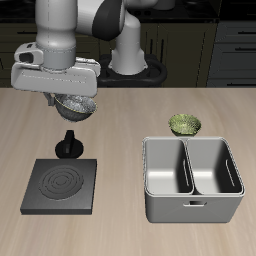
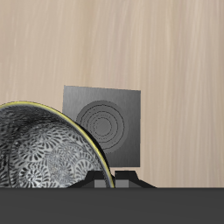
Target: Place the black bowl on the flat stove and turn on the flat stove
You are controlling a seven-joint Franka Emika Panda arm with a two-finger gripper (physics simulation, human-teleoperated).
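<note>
Black bowl (image 1: pixel 76 104) with speckled grey inside hangs gripped in the claw (image 1: pixel 72 100) above the desk (image 1: pixel 130 120); flat dark grey square stove (image 1: pixel 62 184) lies below, nearer the front edge.

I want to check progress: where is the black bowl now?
The black bowl hangs in the gripper above the table, behind the flat stove and its knob, not yet over the burner rings.

A simulated kitchen is showing here: dark drawer cabinets (image 1: pixel 215 50) are lining the back behind a light wooden table (image 1: pixel 125 125) bearing a flat dark grey square stove (image 1: pixel 60 185).
</note>
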